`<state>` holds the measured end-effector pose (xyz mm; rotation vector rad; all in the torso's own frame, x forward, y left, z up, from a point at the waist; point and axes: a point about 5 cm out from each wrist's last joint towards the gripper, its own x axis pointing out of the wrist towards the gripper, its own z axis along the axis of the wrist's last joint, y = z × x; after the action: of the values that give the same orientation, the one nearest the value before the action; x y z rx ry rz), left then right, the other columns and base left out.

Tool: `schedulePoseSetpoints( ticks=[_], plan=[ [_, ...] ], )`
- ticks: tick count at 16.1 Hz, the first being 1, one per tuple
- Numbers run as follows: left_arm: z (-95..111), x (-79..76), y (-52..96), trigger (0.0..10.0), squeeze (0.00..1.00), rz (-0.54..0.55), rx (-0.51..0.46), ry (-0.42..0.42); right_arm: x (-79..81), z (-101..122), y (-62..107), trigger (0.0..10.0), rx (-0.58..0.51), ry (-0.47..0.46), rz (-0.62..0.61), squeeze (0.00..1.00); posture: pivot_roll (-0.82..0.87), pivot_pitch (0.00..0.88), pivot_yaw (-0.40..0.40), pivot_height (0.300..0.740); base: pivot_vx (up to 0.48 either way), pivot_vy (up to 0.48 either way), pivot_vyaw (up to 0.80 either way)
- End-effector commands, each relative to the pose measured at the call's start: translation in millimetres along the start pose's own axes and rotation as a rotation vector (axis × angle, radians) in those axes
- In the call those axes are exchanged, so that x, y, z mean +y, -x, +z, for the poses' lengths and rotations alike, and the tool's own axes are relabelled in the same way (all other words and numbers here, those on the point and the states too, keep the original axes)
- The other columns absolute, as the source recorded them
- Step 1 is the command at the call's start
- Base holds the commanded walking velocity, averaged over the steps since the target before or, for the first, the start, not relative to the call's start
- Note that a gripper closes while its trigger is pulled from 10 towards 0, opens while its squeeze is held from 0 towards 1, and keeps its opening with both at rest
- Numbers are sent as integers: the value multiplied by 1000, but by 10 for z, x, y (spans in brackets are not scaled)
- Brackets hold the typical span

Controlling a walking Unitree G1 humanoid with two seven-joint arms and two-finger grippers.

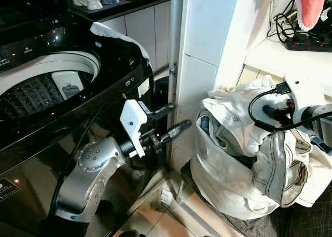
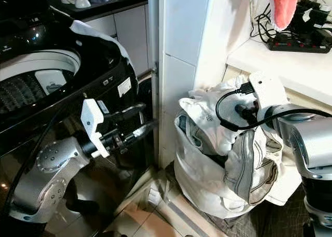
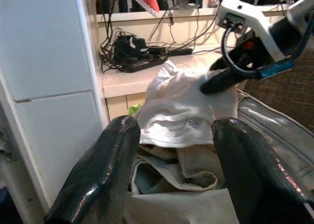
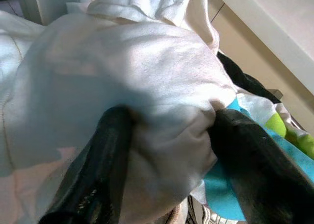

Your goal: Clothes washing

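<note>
1. On the left sits the washer (image 1: 49, 81), its lid up and its drum open.
2. Next comes the left gripper (image 1: 174, 120), in the air between the washer and the bag (image 1: 223, 180). Its fingers are wide apart and hold nothing.
3. Over on the right, the bag on the floor is stuffed with clothes.
4. The right gripper (image 4: 167, 150) is pushed into the top of the pile, its fingers still open around a white cloth (image 4: 122, 72).
5. To do it well, I think it should take a tight hold and lift straight up, so other clothes don't drag out.
6. The left gripper should stay out of the way.
</note>
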<state>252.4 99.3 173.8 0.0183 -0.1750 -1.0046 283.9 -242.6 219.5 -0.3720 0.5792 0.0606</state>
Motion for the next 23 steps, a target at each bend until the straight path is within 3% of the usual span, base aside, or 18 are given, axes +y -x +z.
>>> schedulePoseSetpoints(
  ticks=[1, 7, 11, 15, 18, 20, 21, 23],
  plan=[
    [33, -36, -12, 10000, 0, -25, -7, -3, -54, -9, 2, 0, -4, -27, -17, 0, -25, 0, -8, 740, 0, 0, 0],
    [25, -9, -15, 10000, 0, -20, 2, 6, -72, 30, -7, 0, -15, -41, -16, 0, -30, 0, -9, 740, 0, 0, 0],
    [-106, -36, 39, 10000, 0, -37, 88, -16, -40, 33, -23, 0, -18, -71, -9, 0, -24, 0, -5, 740, 0, 0, 0],
    [-85, -2, 29, 10000, 0, -24, 79, -13, -91, 184, 18, 0, -89, -152, 9, 0, -24, 0, -5, 740, 0, 0, 0],
    [-72, 38, 27, 10000, 0, 5, 74, -28, -173, 631, 204, 0, -343, -290, 35, 0, -25, 0, 1, 740, 0, 0, 0],
    [49, 202, -19, 10000, 0, 105, 15, -50, -217, 1088, 450, 0, -615, -414, 88, 0, -24, 0, 13, 740, 0, 0, 0],
    [132, 259, -50, 10000, 0, 126, -21, -67, -197, 1231, 544, 0, -693, -425, 139, 0, -24, 0, 15, 740, 0, 0, 0],
    [239, 285, -87, 10000, 0, 130, -56, -89, -145, 1311, 610, 0, -714, -367, 197, 0, -19, 0, 8, 740, 0, 0, 0]
  ],
)
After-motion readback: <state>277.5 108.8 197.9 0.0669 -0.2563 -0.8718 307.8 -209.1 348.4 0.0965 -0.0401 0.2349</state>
